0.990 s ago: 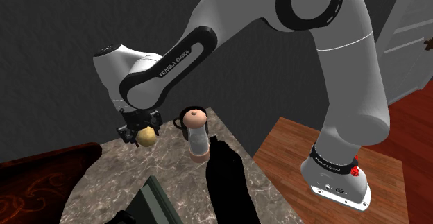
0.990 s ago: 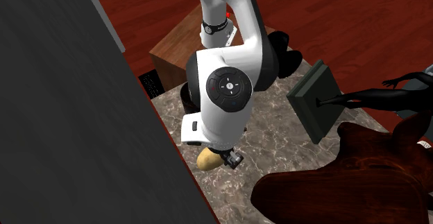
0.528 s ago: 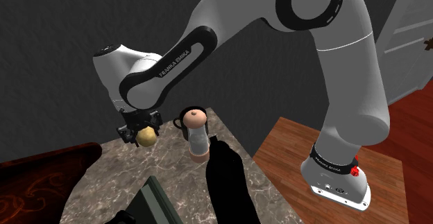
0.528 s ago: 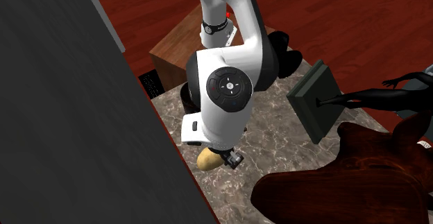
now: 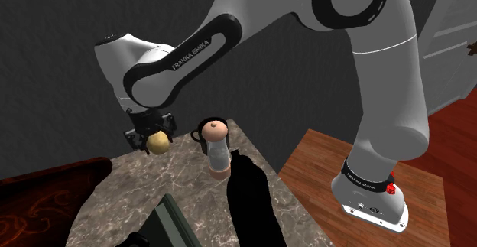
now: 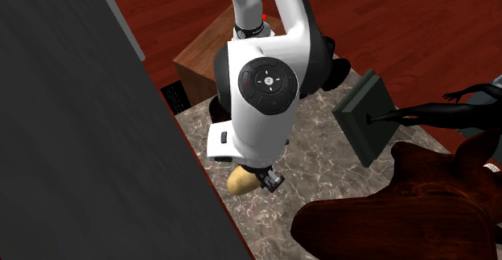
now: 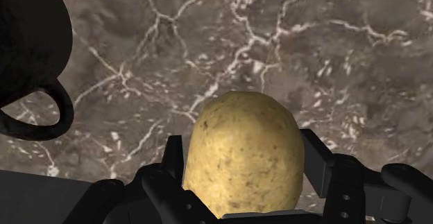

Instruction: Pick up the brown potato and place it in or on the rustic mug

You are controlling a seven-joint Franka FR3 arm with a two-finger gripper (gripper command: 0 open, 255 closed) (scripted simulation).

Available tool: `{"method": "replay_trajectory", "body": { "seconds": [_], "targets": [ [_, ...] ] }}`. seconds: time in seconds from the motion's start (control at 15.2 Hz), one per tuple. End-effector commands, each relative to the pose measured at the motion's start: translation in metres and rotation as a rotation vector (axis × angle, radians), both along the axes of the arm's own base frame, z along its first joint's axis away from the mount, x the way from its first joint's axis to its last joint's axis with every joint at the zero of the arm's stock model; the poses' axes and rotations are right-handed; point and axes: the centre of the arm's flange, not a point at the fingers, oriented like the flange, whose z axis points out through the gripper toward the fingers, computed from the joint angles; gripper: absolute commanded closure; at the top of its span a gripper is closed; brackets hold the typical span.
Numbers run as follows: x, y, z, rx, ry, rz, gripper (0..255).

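A tan, speckled potato (image 7: 243, 160) is clasped between the black fingers of my gripper (image 7: 244, 161) and hangs above the marble counter (image 7: 291, 42). In the shoulder view the gripper (image 5: 151, 136) holds the potato (image 5: 158, 144) in the air, to the left of a dark mug (image 5: 199, 135) that a shaker partly hides. From the hand, the mug (image 7: 28, 42) looks black, its handle curving toward the gripper side. In the second exterior view the potato (image 6: 239, 183) sticks out beside the gripper (image 6: 269, 179), under the white arm.
A glass shaker with a tan top (image 5: 216, 150) stands in front of the mug. A black figurine (image 5: 252, 203) and a grey-green box (image 5: 164, 222) occupy the near counter. A dark red-brown mass (image 5: 46, 199) borders the shoulder view's left. A grey wall (image 6: 80, 138) runs along the counter.
The arm has risen a little, carrying the gripper and the held potato slightly up and toward the shoulder view's left. The other objects stayed put.
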Motion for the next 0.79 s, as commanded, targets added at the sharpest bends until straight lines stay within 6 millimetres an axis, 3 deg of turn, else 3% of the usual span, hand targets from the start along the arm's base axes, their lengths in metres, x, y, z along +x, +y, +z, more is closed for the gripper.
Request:
{"method": "replay_trajectory", "body": {
  "seconds": [0.0, 0.73],
  "targets": [
    [0.001, 0.000, 0.011, 0.000, 0.000, 0.000, 255],
    [0.001, 0.000, 0.069, 0.000, 0.000, 0.000, 255]
  ]
}}
